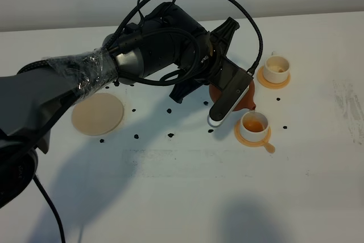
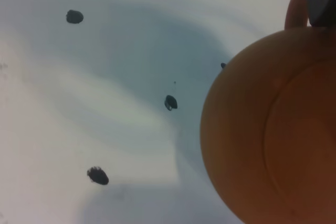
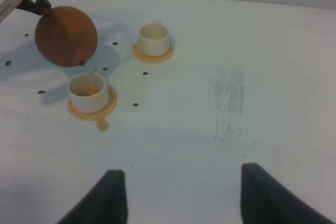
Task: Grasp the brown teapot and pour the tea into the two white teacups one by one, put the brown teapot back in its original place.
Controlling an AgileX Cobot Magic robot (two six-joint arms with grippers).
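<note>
My left gripper (image 1: 227, 90) is shut on the brown teapot (image 1: 249, 101) and holds it tilted in the air, spout down over the near white teacup (image 1: 253, 123). That cup holds amber tea and sits on an orange saucer (image 1: 267, 144). The far white teacup (image 1: 277, 67) stands on its own saucer behind it. The teapot's round body fills the right side of the left wrist view (image 2: 273, 129). The right wrist view shows the teapot (image 3: 65, 35), the near cup (image 3: 87, 90) and the far cup (image 3: 153, 39). My right gripper (image 3: 184, 198) is open and empty, well away from them.
The cream-beige coaster disc (image 1: 98, 114) lies bare at the left, under my left arm. Small black dots (image 1: 170, 135) are scattered on the white table (image 1: 187, 197). A scuffed patch (image 1: 348, 106) marks the table's right side.
</note>
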